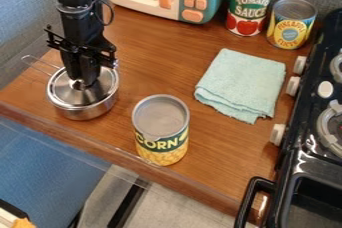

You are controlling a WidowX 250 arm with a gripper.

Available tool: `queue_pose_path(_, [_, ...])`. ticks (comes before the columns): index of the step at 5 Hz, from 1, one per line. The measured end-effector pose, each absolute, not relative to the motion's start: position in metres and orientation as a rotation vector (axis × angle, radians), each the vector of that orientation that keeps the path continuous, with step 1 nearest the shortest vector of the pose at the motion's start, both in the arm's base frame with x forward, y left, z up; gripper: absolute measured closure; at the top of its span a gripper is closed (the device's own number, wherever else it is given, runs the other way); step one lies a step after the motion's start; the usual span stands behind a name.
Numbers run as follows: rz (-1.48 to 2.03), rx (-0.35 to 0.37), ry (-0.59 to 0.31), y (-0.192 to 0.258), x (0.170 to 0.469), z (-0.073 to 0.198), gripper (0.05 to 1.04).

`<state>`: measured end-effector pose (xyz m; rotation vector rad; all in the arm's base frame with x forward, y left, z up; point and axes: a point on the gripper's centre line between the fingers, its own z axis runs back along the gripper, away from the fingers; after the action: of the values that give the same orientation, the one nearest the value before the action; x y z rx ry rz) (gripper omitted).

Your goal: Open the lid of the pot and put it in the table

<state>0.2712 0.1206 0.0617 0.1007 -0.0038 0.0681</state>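
At left on the bench (157, 72), the pot (87, 112) carries its lid (61, 92). The gripper (81, 85) hangs at the lid's centre, whether clenched or released I cannot tell; the lift should go straight up.

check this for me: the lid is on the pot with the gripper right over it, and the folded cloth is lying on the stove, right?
Not quite: the camera view shows the folded cloth on the wooden table, not on the stove. The lid is on the pot, with the gripper right over it.
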Motion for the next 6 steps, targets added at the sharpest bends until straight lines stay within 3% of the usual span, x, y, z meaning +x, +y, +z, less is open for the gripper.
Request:
queue_pose_path(2, [0.143, 0.135, -0.064, 0.122, 0.296, 0.100, 0.804])
queue_pose_path(3, [0.163, 0.134, -0.073, 0.119, 0.316, 0.104, 0.804])
queue_pose_path(6, [0.090, 0.105, 0.019, 0.070, 0.392, 0.057, 0.804])
